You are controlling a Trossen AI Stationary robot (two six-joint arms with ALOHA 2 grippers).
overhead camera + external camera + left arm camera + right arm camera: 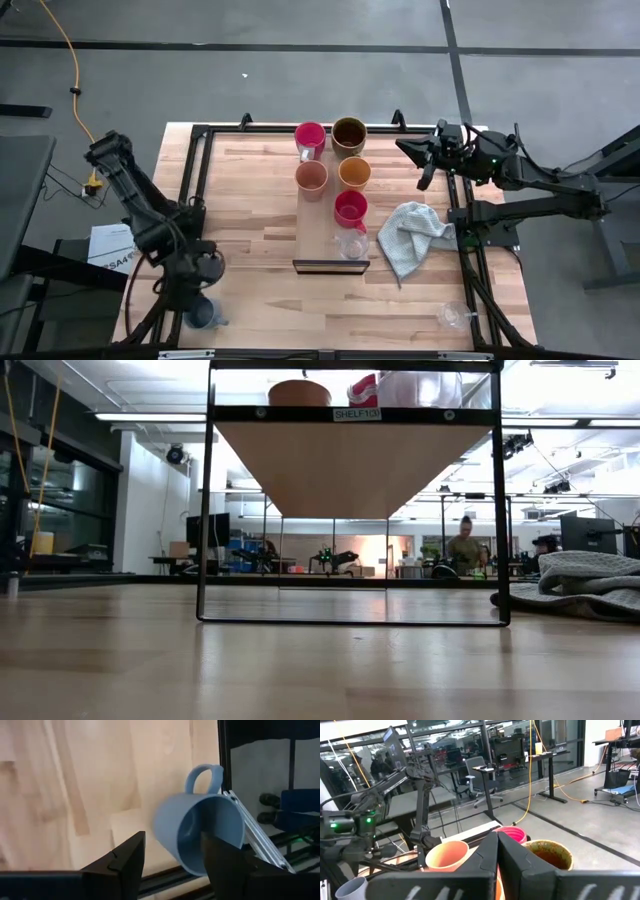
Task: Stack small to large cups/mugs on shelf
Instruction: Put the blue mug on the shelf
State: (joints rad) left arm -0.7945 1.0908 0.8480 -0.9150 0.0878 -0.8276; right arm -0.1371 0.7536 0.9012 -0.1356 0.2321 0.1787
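Observation:
The blue mug is at the table's near left corner. My left gripper is right above it, open. In the left wrist view the mug shows its opening, with its handle clear of the fingers. The shelf carries a red mug, the olive-brown mug, two orange cups, another red mug and a clear glass. A second clear glass stands near the near right corner. My right gripper is shut and empty, off the shelf's far right. My left gripper is still above the blue mug's wall near the rim. In the left wrist view one finger shows in front of the opening and the other beside the outer wall. It comes slanting from above. The finger beside the outer wall doesn't touch the mug, but I cannot tell whether the one in front of the opening does.
A pale grey cloth lies crumpled right of the shelf. Black frame rails run along the table's left, far and right sides. The low view shows the shelf's black legs standing on the tabletop. People show in the room behind.

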